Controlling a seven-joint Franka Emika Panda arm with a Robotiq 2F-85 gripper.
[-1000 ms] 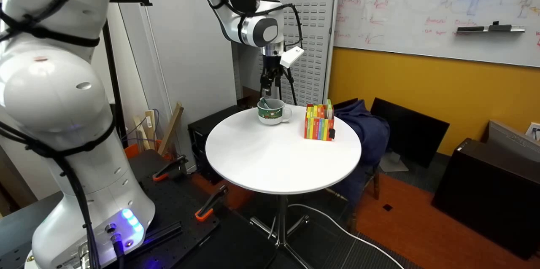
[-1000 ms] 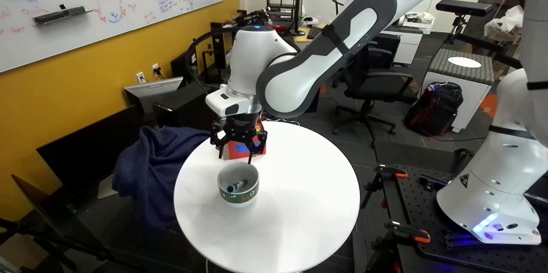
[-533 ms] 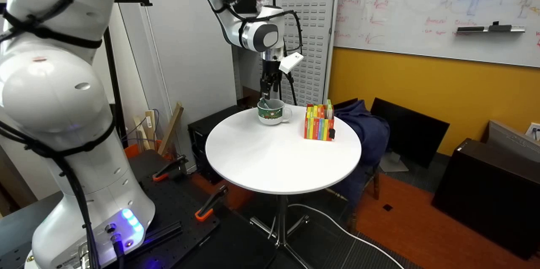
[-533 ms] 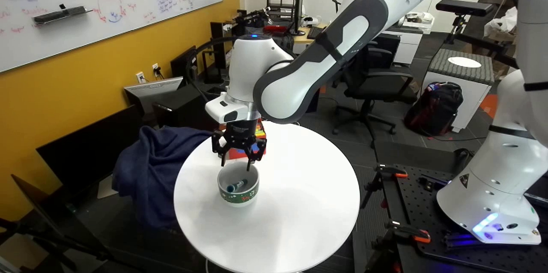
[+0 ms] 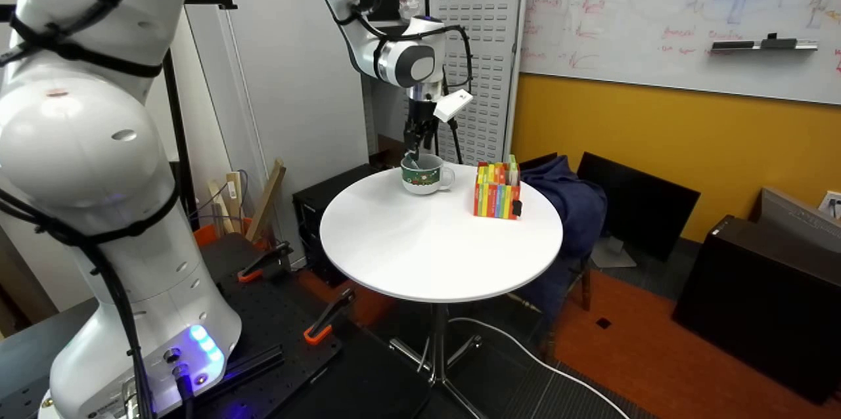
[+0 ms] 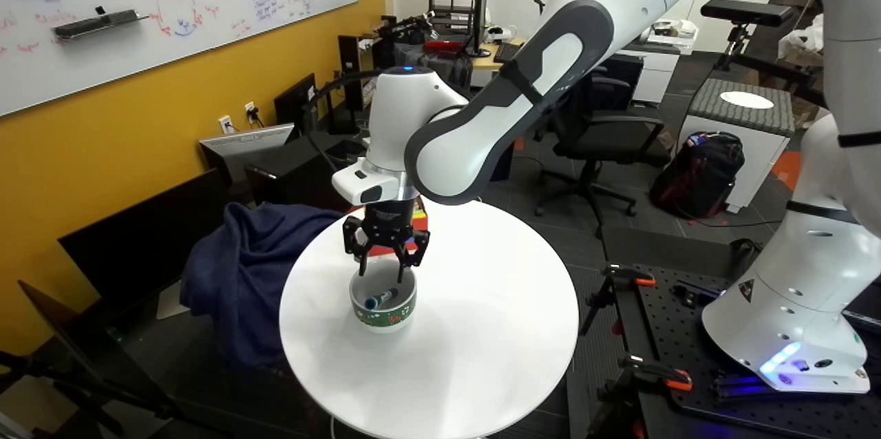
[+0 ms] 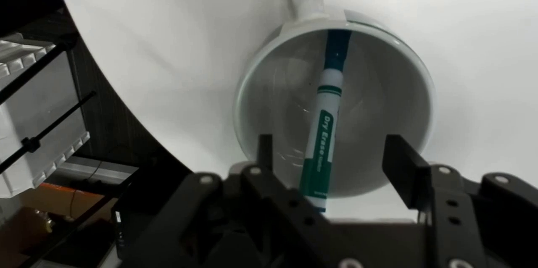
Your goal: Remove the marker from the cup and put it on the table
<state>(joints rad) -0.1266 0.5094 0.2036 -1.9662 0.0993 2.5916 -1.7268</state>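
The cup (image 7: 428,91), a mug with a green band, stands upright on the white round table (image 7: 168,79). It shows in both exterior views (image 5: 422,177) (image 6: 384,320). The marker (image 7: 323,137), white and green with a dark teal cap, leans inside it, cap down. Its other end reaches past the rim under my gripper. It also shows in both exterior views (image 5: 412,163) (image 6: 380,299). My gripper (image 7: 330,144) is open and empty, one finger on each side of the marker, apart from it. In an exterior view my gripper (image 6: 382,276) points down at the cup's opening.
A red, orange and yellow striped box (image 5: 497,192) stands on the table beside the cup, partly behind my gripper in an exterior view (image 6: 420,215). The cup's handle (image 5: 447,176) points toward the box. A chair with a blue cloth (image 5: 565,202) stands beside the table.
My gripper has moved down, and its fingertips have come to the cup's opening. The fingertips look slightly closer together. The cup, the marker and the box have not moved.
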